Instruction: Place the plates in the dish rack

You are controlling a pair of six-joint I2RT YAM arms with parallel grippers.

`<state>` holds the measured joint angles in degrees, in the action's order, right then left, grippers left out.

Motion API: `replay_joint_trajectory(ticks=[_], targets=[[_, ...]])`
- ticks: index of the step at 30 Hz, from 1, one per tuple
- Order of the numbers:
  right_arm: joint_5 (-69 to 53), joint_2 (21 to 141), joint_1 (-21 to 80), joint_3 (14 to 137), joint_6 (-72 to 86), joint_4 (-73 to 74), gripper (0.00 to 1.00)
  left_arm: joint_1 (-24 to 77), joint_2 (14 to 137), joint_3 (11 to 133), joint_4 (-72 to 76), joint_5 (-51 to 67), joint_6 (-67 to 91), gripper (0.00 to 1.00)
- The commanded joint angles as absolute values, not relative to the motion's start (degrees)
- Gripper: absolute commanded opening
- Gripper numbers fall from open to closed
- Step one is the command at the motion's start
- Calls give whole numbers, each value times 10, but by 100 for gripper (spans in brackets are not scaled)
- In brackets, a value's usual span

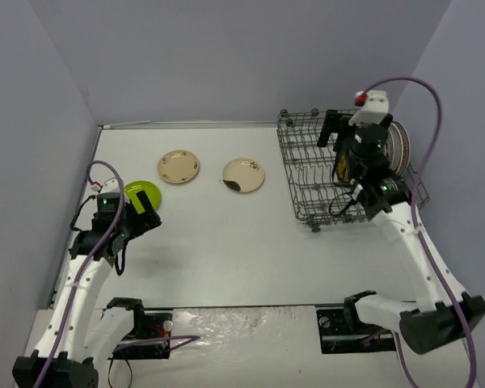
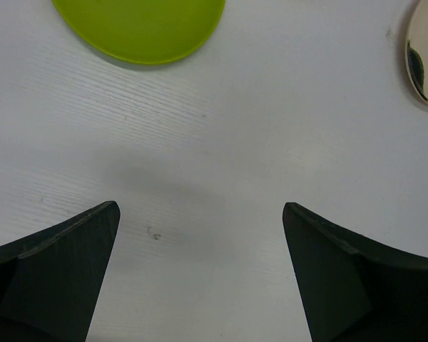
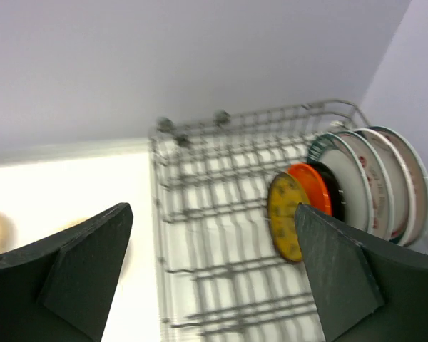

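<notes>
The right pincer (image 3: 212, 210) hangs open over the dish rack (image 3: 200, 153) and holds nothing.

Its two dark, wedge-shaped fingers stand wide apart. The rack is a grey wire basket with thin upright spikes. Round plates stand on edge in a row at its right side, ahead of the pincer and a little to its right. First comes a yellow plate (image 3: 287, 217), then an orange plate (image 3: 312, 187), a black plate (image 3: 334, 192) and big white plates (image 3: 357, 187) with coloured rims. The left pincer (image 2: 201, 206) is open too, above the smooth white table (image 1: 226, 242). A shiny lime-green plate (image 2: 139, 25) lies flat just ahead of it. Two cream plates (image 1: 179, 166) lie flat between it and the rack.
</notes>
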<state>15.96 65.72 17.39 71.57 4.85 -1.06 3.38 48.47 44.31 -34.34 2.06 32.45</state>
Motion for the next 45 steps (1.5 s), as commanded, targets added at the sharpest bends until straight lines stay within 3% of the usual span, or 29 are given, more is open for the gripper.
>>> replay_joint_trajectory(ticks=[1, 10, 17, 25, 30, 35, 39, 45], targets=[[26, 574, 171, 649, 183, -23, 96, 14, 547, 456, -247, 6, 430, 97], [-106, 451, 171, 515, 255, -21, 97, -87, 659, 399, -71, 49, 531, 93], [-137, 393, 170, 473, 264, -7, 98, -133, 736, 344, 102, 62, 586, 80], [-134, 366, 170, 470, 257, 27, 99, -144, 821, 323, 198, 65, 618, 66], [-125, 358, 170, 475, 244, 44, 100, -147, 872, 303, 262, 61, 642, 52], [-125, 360, 171, 476, 238, 51, 100, -149, 905, 283, 298, 62, 653, 28], [-127, 368, 172, 477, 230, 55, 100, -150, 890, 276, 297, 67, 651, 1], [-155, 404, 177, 488, 226, 55, 100, -149, 804, 269, 248, 86, 626, 0]])
